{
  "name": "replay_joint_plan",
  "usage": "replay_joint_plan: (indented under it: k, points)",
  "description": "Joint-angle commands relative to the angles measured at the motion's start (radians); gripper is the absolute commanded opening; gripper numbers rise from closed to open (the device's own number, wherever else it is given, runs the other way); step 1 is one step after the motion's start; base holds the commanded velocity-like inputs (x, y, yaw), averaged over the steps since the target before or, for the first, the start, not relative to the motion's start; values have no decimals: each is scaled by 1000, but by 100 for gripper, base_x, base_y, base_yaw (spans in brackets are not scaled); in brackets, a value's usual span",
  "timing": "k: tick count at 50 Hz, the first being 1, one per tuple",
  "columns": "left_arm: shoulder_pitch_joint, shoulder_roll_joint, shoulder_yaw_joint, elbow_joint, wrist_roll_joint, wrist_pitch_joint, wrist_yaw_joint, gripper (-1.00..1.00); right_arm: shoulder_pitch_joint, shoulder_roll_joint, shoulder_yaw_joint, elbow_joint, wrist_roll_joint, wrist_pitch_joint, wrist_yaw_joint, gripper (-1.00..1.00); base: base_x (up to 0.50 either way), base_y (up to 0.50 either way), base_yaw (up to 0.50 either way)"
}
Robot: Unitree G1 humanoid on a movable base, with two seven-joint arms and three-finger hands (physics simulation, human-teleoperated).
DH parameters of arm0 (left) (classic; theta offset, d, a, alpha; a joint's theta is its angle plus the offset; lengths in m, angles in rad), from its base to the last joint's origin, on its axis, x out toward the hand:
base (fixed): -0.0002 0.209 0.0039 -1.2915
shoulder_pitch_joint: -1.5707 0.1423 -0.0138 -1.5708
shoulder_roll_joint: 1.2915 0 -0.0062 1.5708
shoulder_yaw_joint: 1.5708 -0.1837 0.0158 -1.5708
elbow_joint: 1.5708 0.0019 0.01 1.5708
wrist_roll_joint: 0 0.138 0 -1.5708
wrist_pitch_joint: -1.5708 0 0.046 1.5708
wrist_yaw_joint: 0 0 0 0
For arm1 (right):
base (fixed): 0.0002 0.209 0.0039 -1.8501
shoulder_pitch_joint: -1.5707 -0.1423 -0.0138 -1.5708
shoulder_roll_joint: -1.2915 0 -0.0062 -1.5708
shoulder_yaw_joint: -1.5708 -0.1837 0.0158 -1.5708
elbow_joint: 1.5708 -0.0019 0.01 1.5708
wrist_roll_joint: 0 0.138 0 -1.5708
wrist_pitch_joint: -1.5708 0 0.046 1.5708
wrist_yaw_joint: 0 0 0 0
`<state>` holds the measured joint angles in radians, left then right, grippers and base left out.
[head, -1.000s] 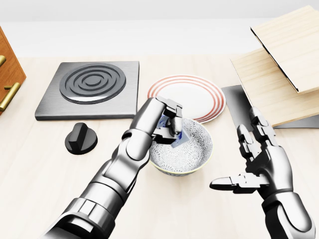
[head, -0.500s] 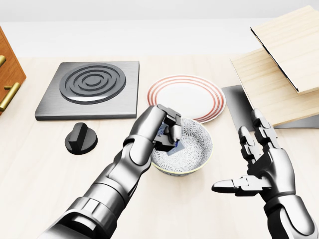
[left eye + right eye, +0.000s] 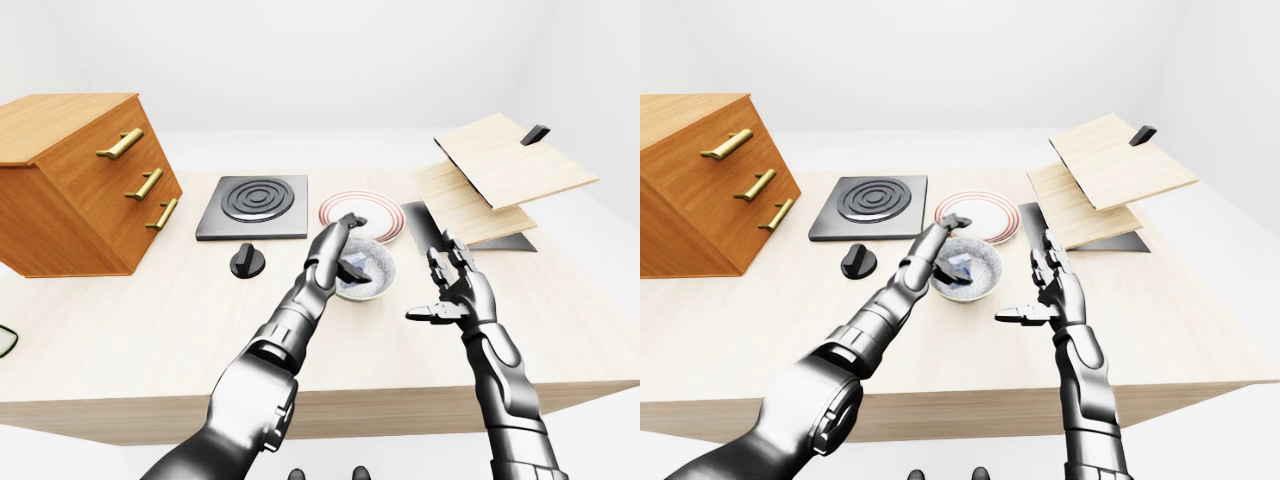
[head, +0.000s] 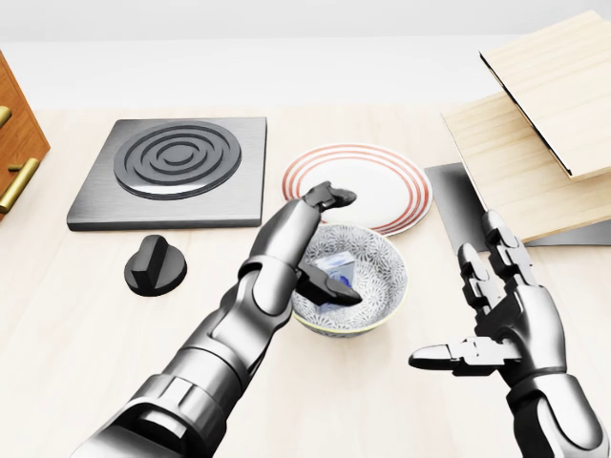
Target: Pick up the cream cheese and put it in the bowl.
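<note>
Nearest, the metallic right hand (image 4: 496, 320) hovers with fingers spread, holding nothing. Just beyond, the metallic left hand (image 4: 310, 239) stands unclenched over the patterned white ceramic bowl (image 4: 382, 286), where the small blue-and-white cream cheese packet (image 4: 336, 270) lies. Farther off sits a red-ringed white plate (image 4: 382, 181).

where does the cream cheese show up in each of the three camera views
Left-eye view: cream cheese just right of centre, in the bowl.
Head view: centre, slightly below the middle, in the bowl, beside the open left hand.
Right-eye view: centre, in the bowl.
Shared landmark: the red-ringed plate, directly above the bowl in each view.
</note>
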<state>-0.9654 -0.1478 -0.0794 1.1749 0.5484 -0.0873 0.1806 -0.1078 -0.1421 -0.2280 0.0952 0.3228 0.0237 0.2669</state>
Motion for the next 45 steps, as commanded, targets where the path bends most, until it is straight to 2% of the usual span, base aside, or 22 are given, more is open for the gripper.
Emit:
replay_joint_plan:
  k: [1, 3, 5, 10, 14, 16, 18, 19, 20, 21, 23, 27, 31, 33, 34, 35, 37, 39, 42, 45]
  points:
    - [-7, -3, 2, -11, 16, 0, 5, 77, -2, -6, -3, 9, 6, -6, 8, 100, 0, 0, 0]
    - [-7, -3, 2, -13, 15, 0, 5, 83, -2, -7, -4, 9, 7, -5, 9, 100, 0, 0, 0]
    - [-10, -2, 4, -15, 12, 0, 3, 98, -4, -8, -3, 10, 7, -2, 11, 100, 0, 0, 0]
    - [-27, 8, 14, -31, -10, 0, -10, 100, -8, -8, -1, 12, 5, 2, 11, 100, 0, 0, 0]
    - [-43, 17, 31, -84, -59, 0, -42, 100, 23, 16, 20, -48, -12, 22, -12, 100, 0, 0, 0]
    - [-29, 18, 36, -233, -109, 0, -116, 100, 25, 19, 21, -56, -15, 28, -16, 100, 0, 0, 0]
    - [23, 11, 23, -468, -148, 0, -208, 100, 35, 17, 15, -74, -12, 37, -15, 100, 0, 0, 0]
    - [43, 9, 17, -572, -163, 41, -236, 100, 38, 17, 14, -80, -12, 40, -14, 100, 0, 0, 0]
    - [67, 7, 13, -708, -182, 136, -278, 100, 42, 17, 12, -87, -11, 43, -13, 100, 0, 0, 0]
    - [82, 10, 9, -798, -197, 175, -303, 100, 45, 18, 11, -92, -12, 46, -12, 100, 0, 0, 0]
    - [112, 14, 5, -991, -229, 175, -354, 100, 47, 19, 10, -100, -14, 51, -12, 100, 0, 0, 0]
    - [174, 44, 24, -1286, -319, 175, -404, 100, 50, 24, 16, -126, -21, 64, -18, 100, 0, 0, 0]
    - [267, 91, 47, -1411, -417, 175, -390, 100, 59, 29, 21, -170, -26, 64, -21, 100, 0, 0, 0]
    - [341, 115, 61, -1438, -466, 175, -378, 100, 61, 33, 24, -193, -29, 64, -25, 100, 0, 0, 0]
    - [434, 134, 72, -1428, -484, 175, -372, 100, 64, 36, 31, -215, -35, 64, -29, 100, 0, 0, 0]
    - [439, 141, 68, -1427, -493, 175, -365, 100, 64, 37, 30, -217, -37, 64, -28, 100, 0, 0, 0]
    - [505, 155, 84, -1402, -531, 175, -358, 100, 68, 40, 34, -237, -45, 64, -31, 100, 0, 0, 0]
    - [613, 170, 131, -1334, -590, 175, -350, 100, 72, 45, 43, -275, -67, 64, -46, 100, 0, 0, 0]
    - [678, 190, 129, -1234, -610, 175, -344, 100, 61, 51, 51, -285, -97, 64, -63, 100, 0, 0, 0]
    - [734, 182, 110, -1150, -616, 167, -356, 100, 44, 56, 58, -293, -108, 64, -84, 100, 0, 0, 0]
